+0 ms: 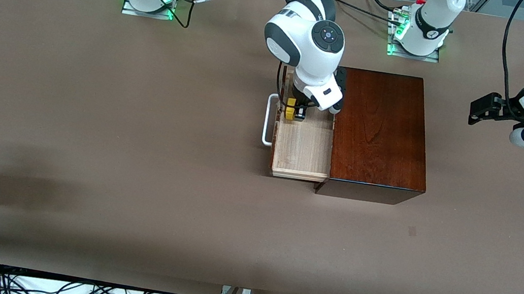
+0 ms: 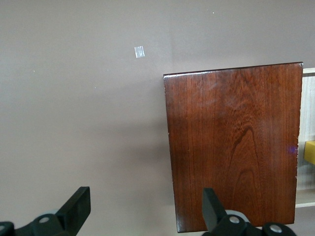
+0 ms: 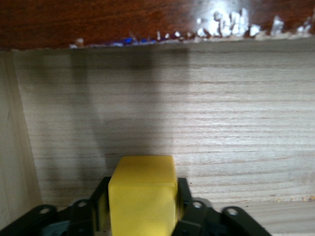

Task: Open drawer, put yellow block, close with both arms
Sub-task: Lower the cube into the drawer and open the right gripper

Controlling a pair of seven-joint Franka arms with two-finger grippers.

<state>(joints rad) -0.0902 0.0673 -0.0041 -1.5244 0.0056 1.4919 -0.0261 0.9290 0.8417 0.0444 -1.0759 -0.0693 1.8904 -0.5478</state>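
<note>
A wide brown table (image 1: 91, 118) fills the scene, with both arms' bases standing along its edge farthest from the front camera and loose cables trailing past its nearest edge. The landmark is a glossy dark wooden box (image 1: 379, 133) lying on the table just in front of the left arm's base.

The drawer (image 1: 303, 147) is pulled out of the box toward the right arm's end of the table, so that its pale wood tray lies open. Its white handle (image 1: 269, 120) sticks out from the drawer front, on the side away from the box.

The right arm reaches from its base across to the box and bends down over the open tray. The right gripper (image 1: 296, 109) hangs low inside the drawer, close to the drawer front and in the part of the tray farther from the front camera. The yellow block (image 1: 290, 109) sits between its fingers (image 3: 184, 206). In the right wrist view the block (image 3: 142, 196) fills the gap between the dark fingers, with the tray's floor and wall right beside it. Whether the fingers press on the block or have just slackened cannot be told.

The left arm waits. The left gripper (image 1: 482, 109) hovers over bare table, well apart from the box, toward the left arm's end. Its fingers (image 2: 76, 206) are spread wide with nothing between them, and its wrist view looks down on the box's top (image 2: 234, 142).
</note>
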